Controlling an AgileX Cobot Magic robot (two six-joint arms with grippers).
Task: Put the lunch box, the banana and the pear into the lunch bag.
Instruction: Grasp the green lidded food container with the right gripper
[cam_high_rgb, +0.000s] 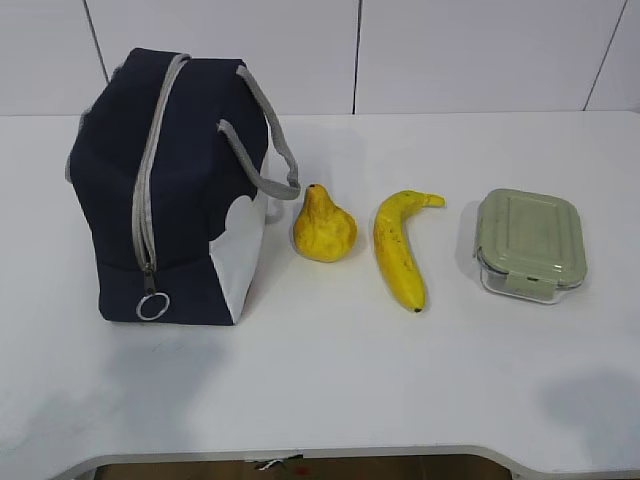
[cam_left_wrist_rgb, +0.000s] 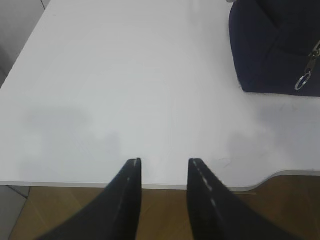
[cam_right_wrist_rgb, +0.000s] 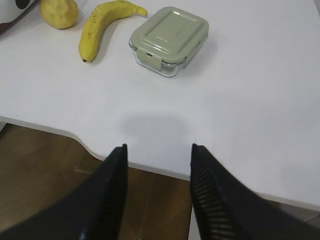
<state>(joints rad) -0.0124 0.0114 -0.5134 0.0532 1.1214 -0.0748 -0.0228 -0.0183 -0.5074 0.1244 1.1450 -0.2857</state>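
From the exterior view I see nothing packed yet. The lunch bag stands at the left of the bench, its grey zipper closed down to the ring pull. Just right of it sits the pear, then the banana, then the lunch box farthest right, all apart from one another. Neither arm shows here.

In the left wrist view my left pincer hangs over the near bench edge, jaws apart and empty, with the bag's corner and ring pull far right.

In the right wrist view my right pincer is likewise apart and holding nothing, the lunch box ahead of it.

I judge the opening step is in hand: the zipper must be undone first, so I'd steer the left pincer to the ring pull.
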